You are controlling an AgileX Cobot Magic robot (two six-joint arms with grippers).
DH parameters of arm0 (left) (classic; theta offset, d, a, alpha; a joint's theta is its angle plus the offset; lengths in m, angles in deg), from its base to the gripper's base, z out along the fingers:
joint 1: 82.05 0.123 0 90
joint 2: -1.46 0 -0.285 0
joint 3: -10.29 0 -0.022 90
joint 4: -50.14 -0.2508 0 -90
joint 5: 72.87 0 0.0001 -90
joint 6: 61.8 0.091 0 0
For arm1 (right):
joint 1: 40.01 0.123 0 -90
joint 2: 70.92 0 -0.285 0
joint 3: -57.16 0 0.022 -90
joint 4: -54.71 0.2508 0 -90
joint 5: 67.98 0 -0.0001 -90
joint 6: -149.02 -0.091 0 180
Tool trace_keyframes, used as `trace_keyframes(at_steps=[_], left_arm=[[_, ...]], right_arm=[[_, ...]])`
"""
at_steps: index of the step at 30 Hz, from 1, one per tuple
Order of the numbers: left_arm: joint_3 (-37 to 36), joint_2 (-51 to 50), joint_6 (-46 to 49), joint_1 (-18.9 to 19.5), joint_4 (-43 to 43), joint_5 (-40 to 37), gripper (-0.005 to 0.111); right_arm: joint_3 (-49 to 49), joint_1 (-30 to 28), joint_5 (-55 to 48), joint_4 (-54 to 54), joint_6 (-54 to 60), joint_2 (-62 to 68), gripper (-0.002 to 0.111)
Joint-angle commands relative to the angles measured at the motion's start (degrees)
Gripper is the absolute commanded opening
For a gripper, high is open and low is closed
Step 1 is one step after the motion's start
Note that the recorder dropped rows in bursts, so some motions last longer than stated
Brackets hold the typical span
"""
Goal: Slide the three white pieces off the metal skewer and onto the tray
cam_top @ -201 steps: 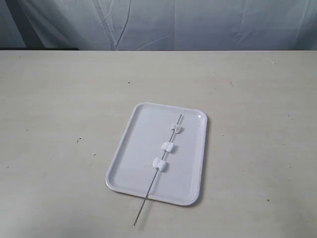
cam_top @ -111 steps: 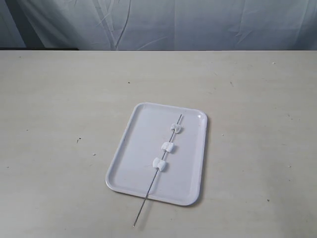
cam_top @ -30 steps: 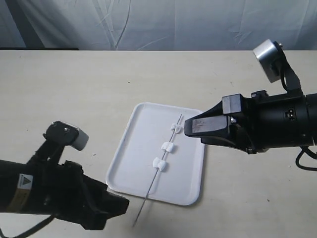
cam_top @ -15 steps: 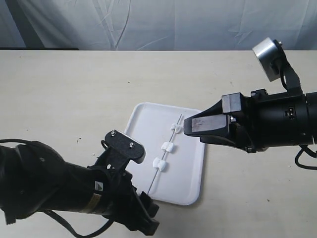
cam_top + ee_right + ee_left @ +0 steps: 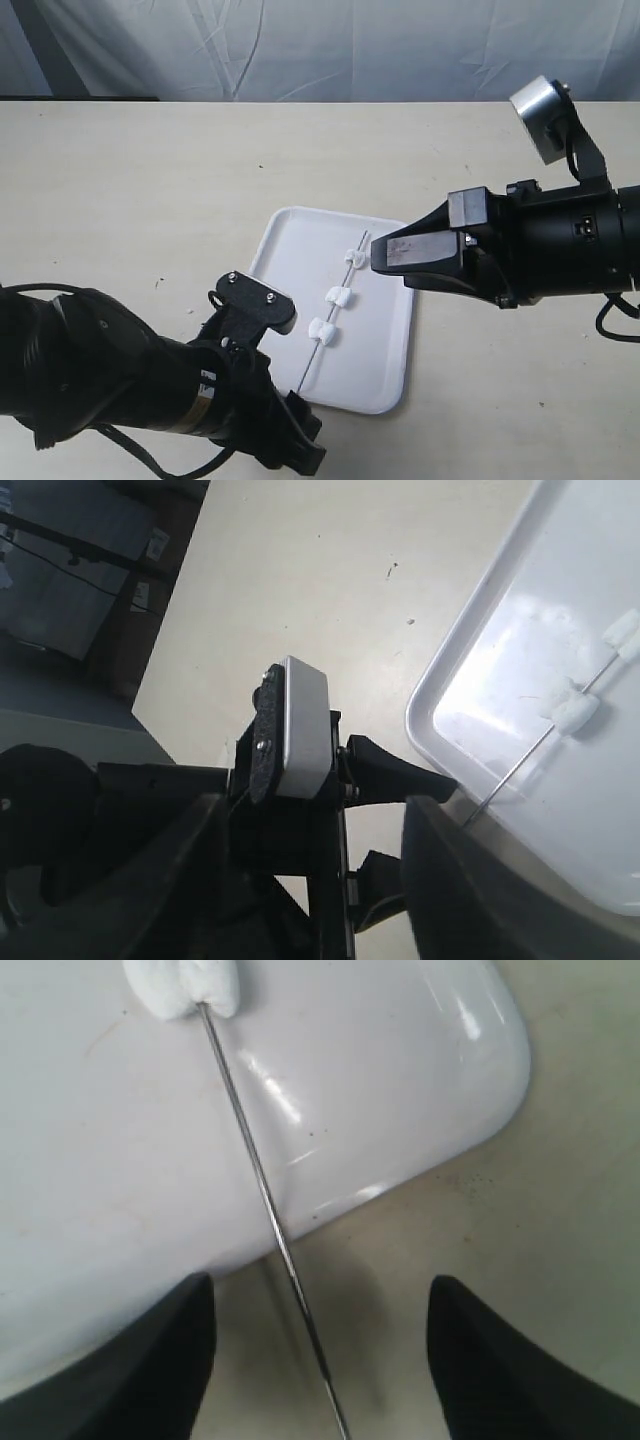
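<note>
The tray [image 5: 290,262] lies mid-table with the metal skewer [image 5: 312,362] running along it, its near end past the rim. All three white pieces [image 5: 339,295] are threaded on the rod. My left gripper [image 5: 302,442] is low over the skewer's near end. In the left wrist view it is open [image 5: 320,1360], with the skewer [image 5: 268,1205] between its fingers [image 5: 150,1360] but untouched; one white piece [image 5: 185,985] and the tray [image 5: 110,1150] lie beyond. My right gripper [image 5: 395,262] hovers open above the tray's right side; its own view shows it open [image 5: 320,880] with nothing held.
The beige table [image 5: 150,180] spreads around the tray, with a white cloth backdrop [image 5: 320,45] behind it. The right wrist view shows the left arm's camera housing [image 5: 297,730] beside the tray's corner [image 5: 440,710].
The left arm swung in from the lower left to the skewer's near end and is now holding still. The right arm has come in over the tray's right side.
</note>
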Motion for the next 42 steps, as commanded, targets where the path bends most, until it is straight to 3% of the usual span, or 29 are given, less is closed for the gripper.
trace_keyframes(at_steps=[1,4,14,21,42], left_arm=[[0.2,-0.1,-3.4,-0.4,0.4,-0.4,0.058],[0.2,-0.1,-3.5,-0.4,0.4,0.0,0.048],[-0.4,-4.8,-3.4,-0.4,1.1,4.5,0.055],[-0.4,-4.8,-3.4,-0.4,1.9,2.5,0.054],[-0.4,-4.8,-3.4,-0.4,2.3,-3.8,0.037]], right_arm=[[-0.2,0.2,-0.2,0.2,0.4,0.0,0.051],[-0.2,0.2,-0.3,0.2,0.4,0.0,0.051],[-0.2,0.2,-1.0,0.6,0.4,0.0,0.051],[-0.2,0.2,-1.3,0.6,0.4,0.0,0.051],[-0.2,0.2,-1.6,0.6,0.4,0.0,0.051]])
